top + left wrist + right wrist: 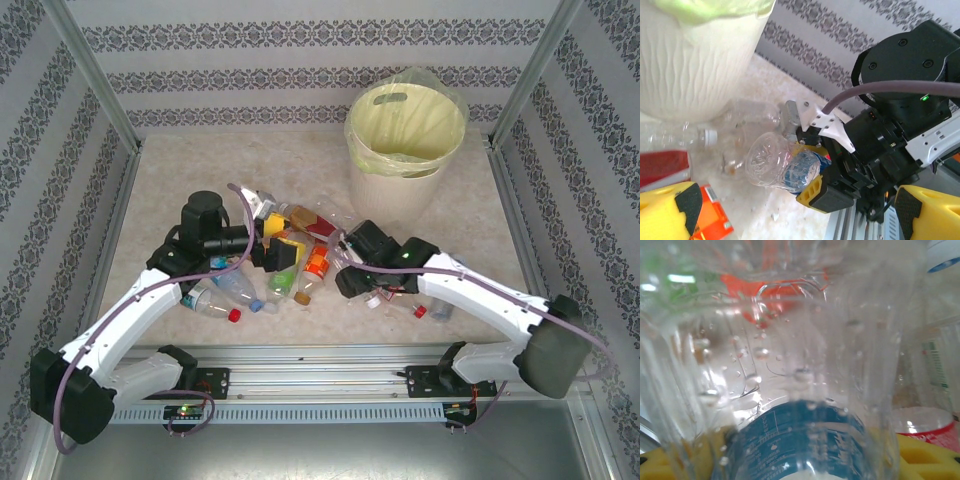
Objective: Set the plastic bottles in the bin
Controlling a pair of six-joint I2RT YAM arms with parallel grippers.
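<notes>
The right gripper (pixel 812 172) is closed around a blue-label bottle (pixel 782 167) in the pile near the bin (pixel 400 150), the left gripper (pixel 285 250) is wide, and the crushed, slippery plastic could slide out when lifted.

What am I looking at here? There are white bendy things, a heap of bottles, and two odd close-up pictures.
The white bendy things are two robot arms bolted to the near edge of a table. The wide picture comes from a camera above and behind them. The other two come from small cameras on each arm's wrist, so they sit very close to whatever the hand reaches for.

On the table lies a heap of plastic bottles, and beyond it stands a cream bin with a yellowish bag inside.

The right hand, with yellow pads, is closed around a clear bottle with a blue label; that bottle fills its own close-up. The left hand hovers open over the heap, holding nothing.
</notes>
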